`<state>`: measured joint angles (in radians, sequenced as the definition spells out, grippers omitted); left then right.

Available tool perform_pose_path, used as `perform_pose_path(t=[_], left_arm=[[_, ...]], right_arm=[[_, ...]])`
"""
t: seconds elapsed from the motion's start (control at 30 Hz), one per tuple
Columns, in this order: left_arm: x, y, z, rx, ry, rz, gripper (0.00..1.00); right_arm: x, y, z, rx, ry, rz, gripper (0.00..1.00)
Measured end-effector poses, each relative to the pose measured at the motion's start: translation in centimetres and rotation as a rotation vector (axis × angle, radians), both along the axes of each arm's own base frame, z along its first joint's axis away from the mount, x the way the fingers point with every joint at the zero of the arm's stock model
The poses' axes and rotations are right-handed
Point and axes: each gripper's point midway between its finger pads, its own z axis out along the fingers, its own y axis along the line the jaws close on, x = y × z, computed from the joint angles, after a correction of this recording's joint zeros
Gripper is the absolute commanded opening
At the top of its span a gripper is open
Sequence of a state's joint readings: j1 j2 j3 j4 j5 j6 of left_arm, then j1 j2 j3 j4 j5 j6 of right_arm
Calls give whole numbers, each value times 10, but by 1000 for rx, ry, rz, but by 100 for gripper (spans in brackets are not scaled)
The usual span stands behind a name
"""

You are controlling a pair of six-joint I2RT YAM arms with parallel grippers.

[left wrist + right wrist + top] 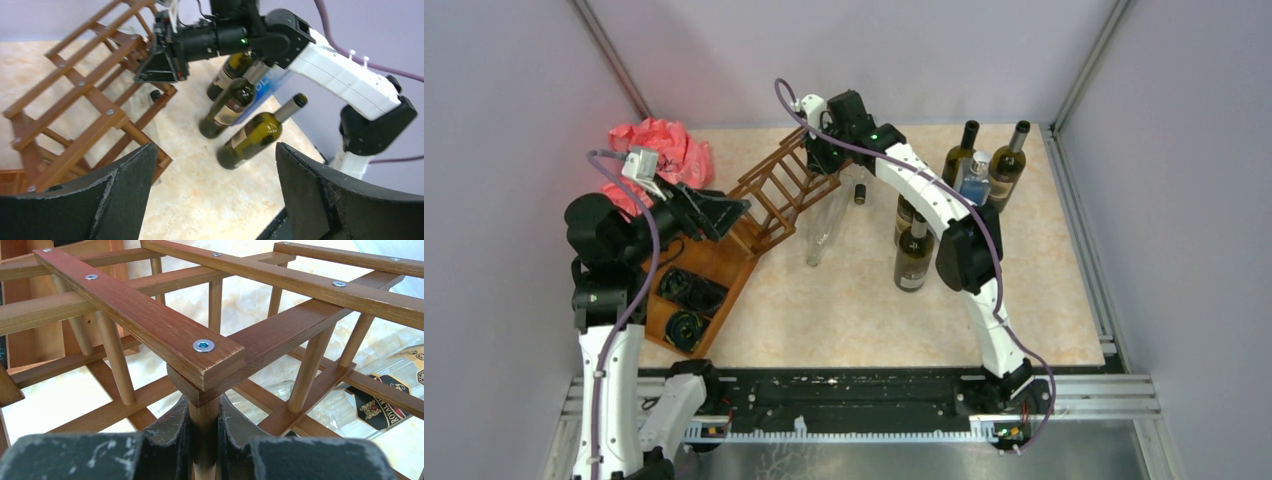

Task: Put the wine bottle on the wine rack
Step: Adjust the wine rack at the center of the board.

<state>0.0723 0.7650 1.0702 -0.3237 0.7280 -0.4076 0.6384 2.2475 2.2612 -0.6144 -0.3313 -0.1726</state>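
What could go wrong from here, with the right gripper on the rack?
1. The right gripper is shut on one thin dowel of the wine rack; pulling could tip or drag the whole rack.
2. The clear bottle lies right by the rack, so a shifting rack may set it rolling.
3. The right arm's elbow sits beside an upright green bottle and might knock it over.

This is a robotics lab test cell: plain lilac wall panels (854, 50) set in bare aluminium posts (1085, 60) box in a marble-patterned worktop (844, 320) from 9 round to 3 o'clock. At 6 o'clock a black mounting rail (854, 395) on metal extrusions carries a left arm (609, 370) and a right arm (921, 195), both trailing purple cables (655, 245).
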Motion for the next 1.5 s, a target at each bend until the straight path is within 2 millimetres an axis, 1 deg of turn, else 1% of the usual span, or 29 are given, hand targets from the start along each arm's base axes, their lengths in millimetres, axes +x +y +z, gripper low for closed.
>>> perform_pose_path(t=[0.13, 0.27, 0.43, 0.6, 0.7, 0.77, 0.83, 0.97, 1.07, 1.13, 1.27, 1.33, 1.4, 1.5], left_arm=[[-8, -15, -2, -17, 26, -92, 89], [-12, -25, -11, -33, 69, -151, 89], [-24, -46, -31, -8, 130, -223, 89], [-28, -63, -49, 70, 150, -237, 87], [-27, -74, -69, 155, 152, -231, 85], [-24, -78, -83, 231, 134, -224, 87], [-21, -77, -98, 318, 94, -222, 89], [-7, -61, -130, 530, -19, -198, 89], [2, -52, -151, 665, -77, -199, 90], [9, -48, -166, 737, -102, -200, 90], [23, -38, -196, 854, -94, -186, 90], [31, -35, -207, 900, -88, -176, 89], [39, -33, -211, 932, -95, -162, 87], [52, -30, -212, 964, -114, -125, 76]], right_arm=[[0, 0, 0, 0, 1, 1, 0], [0, 0, 0, 1, 0, 2, 0], [-1, 1, 2, -2, 2, 5, 0], [-1, 1, 2, -5, -3, 10, 0], [-2, 2, 2, -5, -4, 10, 0], [-2, 2, 2, -5, -4, 10, 0], [-2, 1, 3, -5, -5, 11, 0], [-5, 3, 5, -6, -3, 16, 0], [-5, 4, 6, -5, -5, 17, 0], [-5, 3, 6, -7, -2, 17, 0], [-6, 3, 7, -6, 1, 21, 0], [-7, 4, 7, -4, 2, 23, 0], [-7, 4, 7, -4, 3, 23, 0], [-7, 4, 7, -3, 4, 25, 0]])
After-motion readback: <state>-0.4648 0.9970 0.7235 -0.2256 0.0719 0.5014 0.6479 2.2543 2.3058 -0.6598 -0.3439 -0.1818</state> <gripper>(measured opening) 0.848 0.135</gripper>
